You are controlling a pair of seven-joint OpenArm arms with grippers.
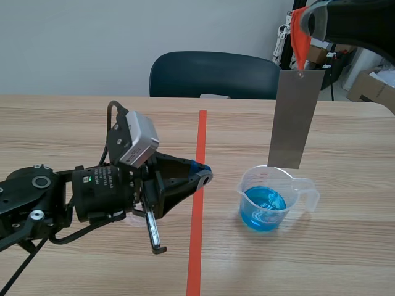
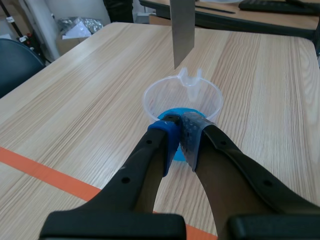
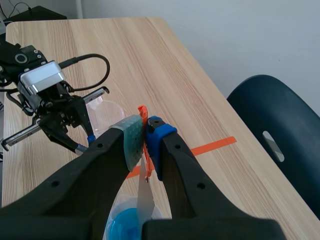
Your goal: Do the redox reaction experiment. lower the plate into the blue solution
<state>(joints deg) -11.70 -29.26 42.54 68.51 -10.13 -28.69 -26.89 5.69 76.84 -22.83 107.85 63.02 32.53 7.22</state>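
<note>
— Left gripper (image 1: 203, 174), low at the near left: how does it stand?
— Clenched on nothing, pads meeting, tips pointing right across the tape line (image 1: 199, 203) toward the cup (image 1: 247, 182).
— And the right gripper (image 3: 146, 131)?
— High at the far right, pinched on an orange tab (image 1: 301, 40); the plate (image 1: 296, 117) hangs from that.
— Where is the plate?
— Upright in the air, its lower edge just above the cup's rim, clear of the blue solution (image 1: 264, 208) in the cup's bottom.
</note>
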